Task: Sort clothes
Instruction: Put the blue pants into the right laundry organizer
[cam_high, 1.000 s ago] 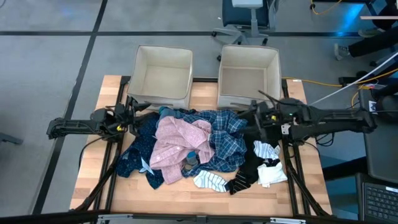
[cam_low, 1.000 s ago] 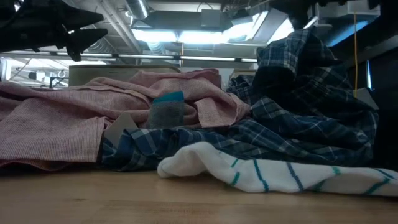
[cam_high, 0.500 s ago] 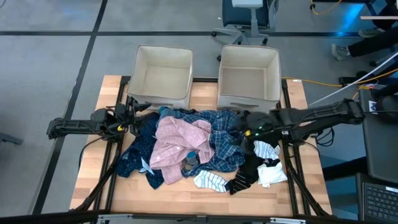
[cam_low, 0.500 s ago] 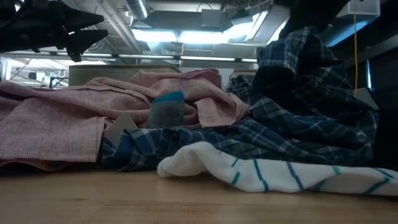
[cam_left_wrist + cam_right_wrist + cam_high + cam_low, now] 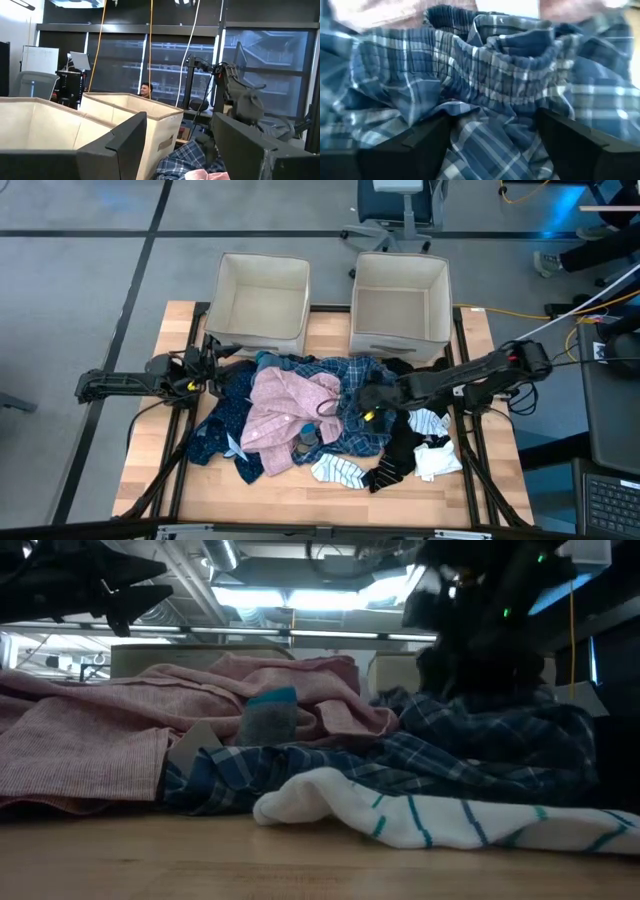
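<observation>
The clothes lie heaped in the middle of the table. The heap holds a pink shirt (image 5: pixel 280 405) (image 5: pixel 100 730), a blue plaid shirt (image 5: pixel 350 435) (image 5: pixel 495 75), a navy dotted top (image 5: pixel 225 420), a grey sock (image 5: pixel 268 720), a striped sock (image 5: pixel 338 470) (image 5: pixel 420 820), a black piece (image 5: pixel 398 450) and a white sock (image 5: pixel 437 460). My right gripper (image 5: pixel 365 405) (image 5: pixel 495 145) is open, low over the plaid shirt, with a ridge of its cloth between the fingers. My left gripper (image 5: pixel 208 365) (image 5: pixel 177 150) is open and empty at the heap's far left, above the table. My right gripper comes at the plaid shirt's gathered folds (image 5: pixel 495 100) slanting down from the table's right. Its open fingers (image 5: pixel 405 145) stand on either side of a ridge of cloth. I cannot tell whether they touch it.
Two beige fabric bins stand side by side at the table's far edge, the left bin (image 5: pixel 260 335) and the right bin (image 5: pixel 395 340). Bare wood (image 5: pixel 300 495) shows along the near edge. A person shows far off in the room in the left wrist view (image 5: pixel 145 90).
My right gripper has gone toward the table's left and near edge and down, from beside the right bin to low over the plaid shirt. The plaid shirt's high fold at the right has sunk lower.
</observation>
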